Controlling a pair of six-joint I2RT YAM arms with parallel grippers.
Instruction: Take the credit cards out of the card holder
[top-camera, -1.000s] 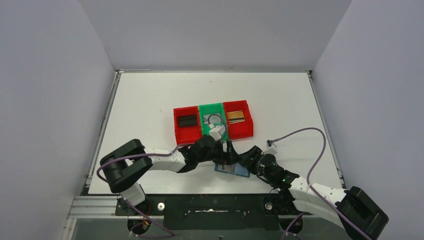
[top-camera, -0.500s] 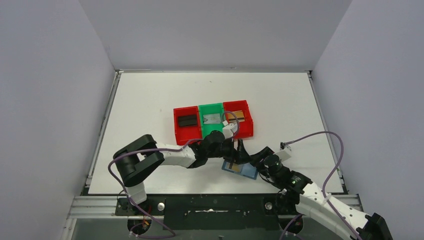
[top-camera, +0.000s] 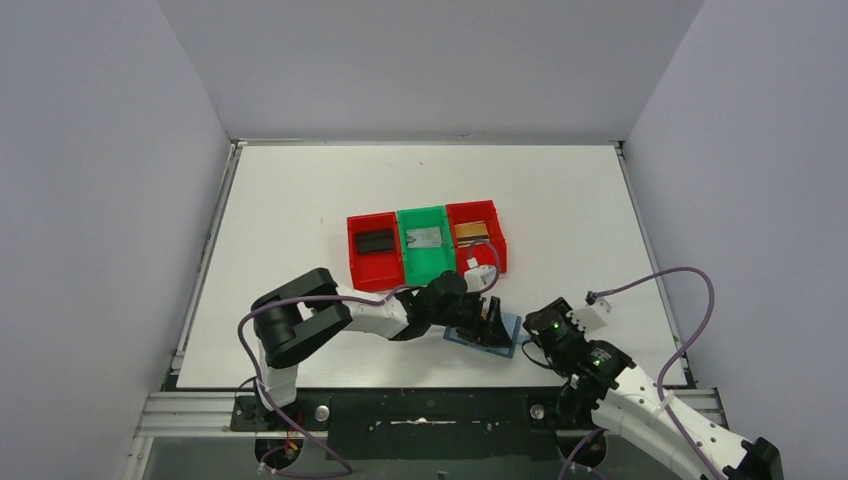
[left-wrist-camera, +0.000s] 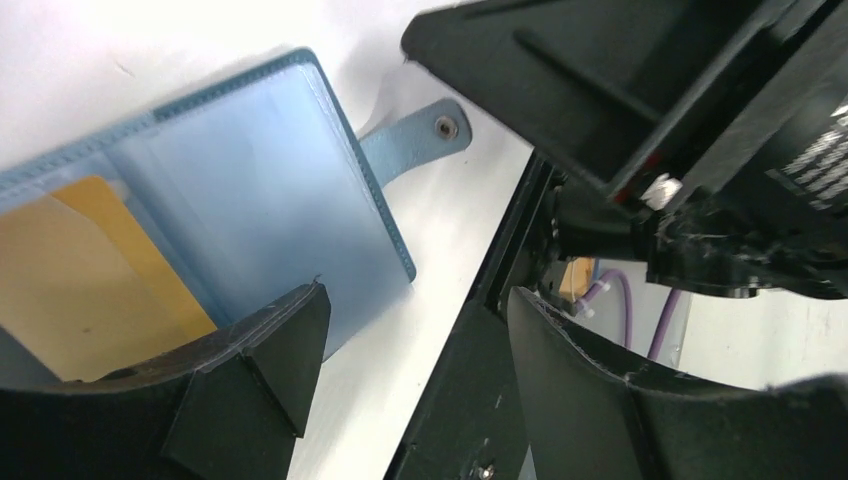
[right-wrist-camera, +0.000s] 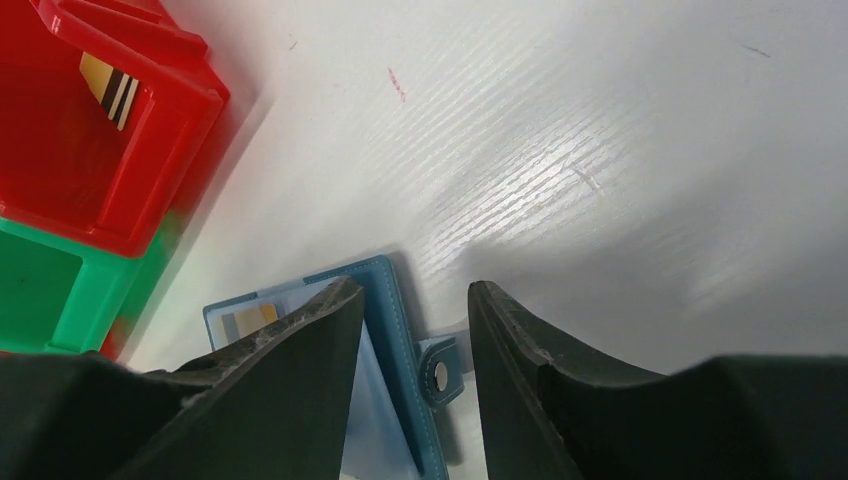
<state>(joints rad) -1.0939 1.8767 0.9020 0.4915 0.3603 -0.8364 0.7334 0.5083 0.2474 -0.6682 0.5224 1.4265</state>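
Looking down the left wrist, I see the holder (left-wrist-camera: 260, 190) spread open on the surface (top-camera: 300, 200), a gold card (left-wrist-camera: 90, 270) in its pocket. The left jaws stand released, one finger (left-wrist-camera: 250, 370) over the holder and the other past its edge. The right jaws hang parted above its tab (right-wrist-camera: 437, 368), grasping nothing. Since a second ago the holder has slid right, the left arm has left the green bin (top-camera: 428, 264), and the right arm has drawn back. Red bins (top-camera: 375, 276) flank the green one just behind. From above, the left arm hides most of the holder.
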